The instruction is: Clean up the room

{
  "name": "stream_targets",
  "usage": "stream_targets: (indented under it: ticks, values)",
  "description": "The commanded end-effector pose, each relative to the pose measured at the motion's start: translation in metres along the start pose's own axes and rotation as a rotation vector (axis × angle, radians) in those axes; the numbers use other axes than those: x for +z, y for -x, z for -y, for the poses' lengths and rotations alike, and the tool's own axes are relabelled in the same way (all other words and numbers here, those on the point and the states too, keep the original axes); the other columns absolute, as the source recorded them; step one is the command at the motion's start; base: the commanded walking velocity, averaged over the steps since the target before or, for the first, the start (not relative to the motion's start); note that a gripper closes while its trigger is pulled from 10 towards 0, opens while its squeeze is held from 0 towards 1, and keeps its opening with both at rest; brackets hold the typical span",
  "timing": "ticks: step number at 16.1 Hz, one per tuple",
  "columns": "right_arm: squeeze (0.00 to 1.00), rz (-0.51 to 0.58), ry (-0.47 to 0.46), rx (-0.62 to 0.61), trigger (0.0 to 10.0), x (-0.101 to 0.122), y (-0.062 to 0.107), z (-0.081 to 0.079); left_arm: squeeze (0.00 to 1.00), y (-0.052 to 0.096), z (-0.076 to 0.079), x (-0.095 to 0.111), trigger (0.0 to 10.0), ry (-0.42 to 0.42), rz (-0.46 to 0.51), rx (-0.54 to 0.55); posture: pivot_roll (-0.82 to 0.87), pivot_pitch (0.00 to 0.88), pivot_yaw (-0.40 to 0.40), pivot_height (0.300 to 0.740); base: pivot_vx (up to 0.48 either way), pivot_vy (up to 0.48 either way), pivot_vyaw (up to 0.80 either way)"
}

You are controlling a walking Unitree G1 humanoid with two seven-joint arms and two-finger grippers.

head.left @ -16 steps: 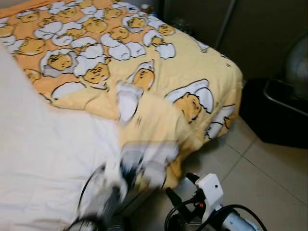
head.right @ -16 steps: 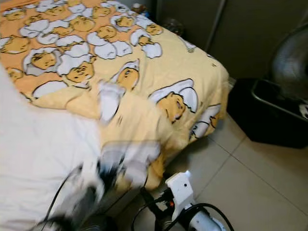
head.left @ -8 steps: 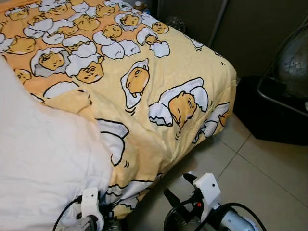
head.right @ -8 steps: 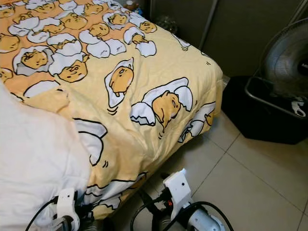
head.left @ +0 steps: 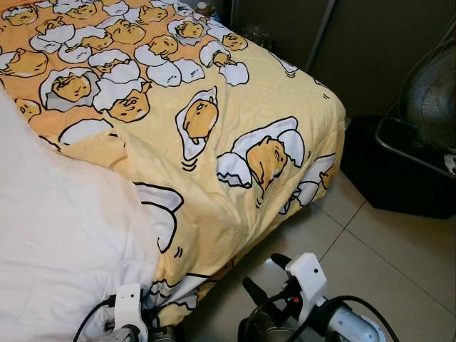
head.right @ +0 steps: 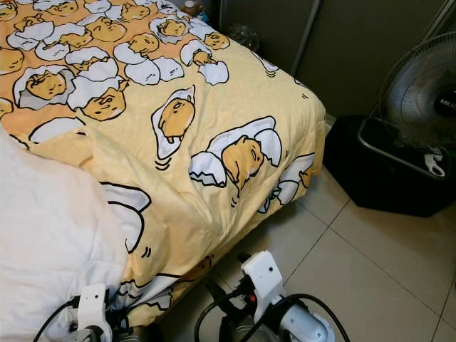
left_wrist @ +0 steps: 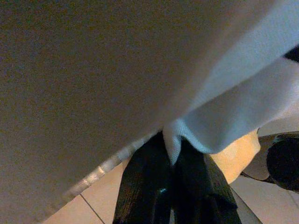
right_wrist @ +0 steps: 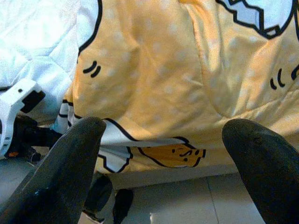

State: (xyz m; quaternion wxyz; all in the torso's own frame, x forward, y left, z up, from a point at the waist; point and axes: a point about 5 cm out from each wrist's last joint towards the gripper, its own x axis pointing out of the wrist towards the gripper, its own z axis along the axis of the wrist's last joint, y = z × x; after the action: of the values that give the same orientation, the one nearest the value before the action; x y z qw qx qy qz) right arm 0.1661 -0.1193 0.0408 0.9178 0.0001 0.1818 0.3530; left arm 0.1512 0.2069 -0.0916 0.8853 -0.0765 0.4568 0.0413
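Across the bed, in the eye views, the yellow quilt (head.left: 214, 128) is draping over the corner toward the tiled floor (head.left: 399, 263); soft and light, I judge, best taken at its hem. At the left wrist, the left gripper (left_wrist: 170, 154) is pinching that hem. At the right wrist, the right gripper (right_wrist: 163, 154) is gaping wide, holding nothing. No containers are identifiable.

No words, numbers or brand names can be read with any certainty. The fan (head.right: 420, 96) beyond the foot corner of the bed carries a small mark on its dark hub, too blurred to make out. The quilt (head.left: 214, 121) bears cartoon figures without lettering.
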Motion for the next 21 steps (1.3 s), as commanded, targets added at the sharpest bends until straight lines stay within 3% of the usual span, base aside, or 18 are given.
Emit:
stream_targets:
  ticks: [1, 19, 21]
  values:
    - [0.0, -0.021, -0.018, 0.005, 10.0, -0.0045, 0.001, 0.0003, 0.0, 0.0038, -0.0071, -0.0134, 10.0, -0.009, -0.046, 0.056, -0.13, 0.108, -0.052, 0.698, 0.0, 0.0, 0.0]
    - [0.0, -0.028, -0.008, 0.02, 10.0, -0.0051, -0.0053, 0.0055, 0.0, 0.0025, -0.002, -0.013, 10.0, 0.012, -0.032, 0.07, -0.12, 0.093, -0.057, 0.698, 0.0, 0.0, 0.0]
    - [0.0, -0.03, -0.007, 0.023, 10.0, -0.0055, -0.0059, 0.0054, 0.0, 0.0021, -0.001, -0.0122, 10.0, 0.01, -0.03, 0.068, -0.12, 0.09, -0.059, 0.698, 0.0, 0.454, 0.0]
